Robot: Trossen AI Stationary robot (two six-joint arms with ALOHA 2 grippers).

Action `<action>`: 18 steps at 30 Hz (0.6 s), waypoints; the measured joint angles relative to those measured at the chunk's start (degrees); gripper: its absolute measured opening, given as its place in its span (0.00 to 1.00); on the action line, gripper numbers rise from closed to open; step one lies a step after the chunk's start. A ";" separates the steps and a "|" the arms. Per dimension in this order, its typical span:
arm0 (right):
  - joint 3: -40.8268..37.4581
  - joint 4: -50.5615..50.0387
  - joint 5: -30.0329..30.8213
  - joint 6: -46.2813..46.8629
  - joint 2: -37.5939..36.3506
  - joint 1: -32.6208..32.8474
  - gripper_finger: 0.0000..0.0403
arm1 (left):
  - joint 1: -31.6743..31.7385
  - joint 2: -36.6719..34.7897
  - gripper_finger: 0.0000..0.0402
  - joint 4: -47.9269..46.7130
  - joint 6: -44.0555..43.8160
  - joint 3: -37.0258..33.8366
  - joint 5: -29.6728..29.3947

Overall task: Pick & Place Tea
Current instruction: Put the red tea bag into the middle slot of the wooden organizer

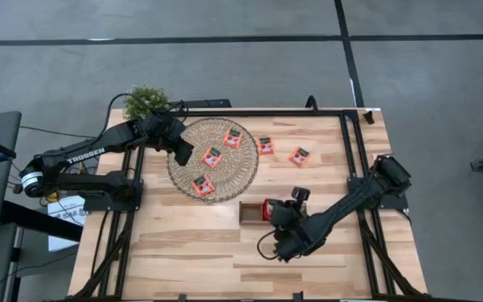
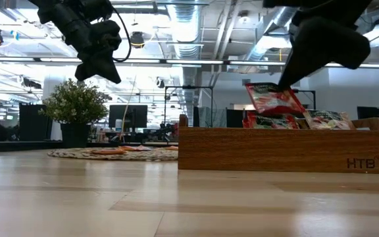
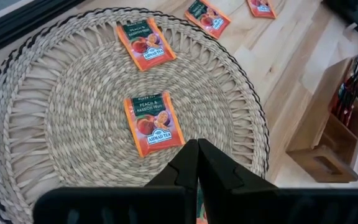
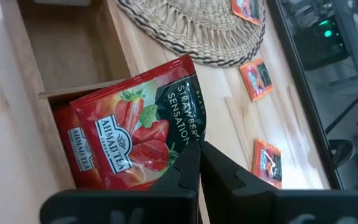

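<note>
Right tool (image 4: pixel 194 149) pinches a red sachet (image 4: pixel 135 134) (arm hides tray (image 1: pixel 247 214)).

In the high view most of the wooden tray (image 1: pixel 247 213) is covered by the right end effector (image 1: pixel 268 210) and its arm. The lower part of the red sachet (image 4: pixel 129 134) beneath it is hidden by the tray wall.

The wooden table (image 1: pixel 191 252) carries a woven mat (image 1: pixel 237 172), a wooden tray (image 1: pixel 248 213), five orange sachets (image 1: pixel 299 156) and a plant (image 1: pixel 145 101).
</note>
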 joint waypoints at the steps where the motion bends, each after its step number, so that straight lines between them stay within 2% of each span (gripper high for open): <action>1: 0.00 0.13 0.15 0.19 -0.03 0.20 0.00 | 0.00 -0.01 0.00 0.01 0.00 0.00 0.00; 8: 0.00 0.78 1.13 1.73 0.05 0.30 0.00 | 0.00 -0.02 0.00 0.02 -1.01 0.00 -0.04; 18: 0.02 1.26 1.13 1.70 6.51 0.45 0.00 | 0.00 0.00 0.00 -0.05 -1.07 0.00 -0.17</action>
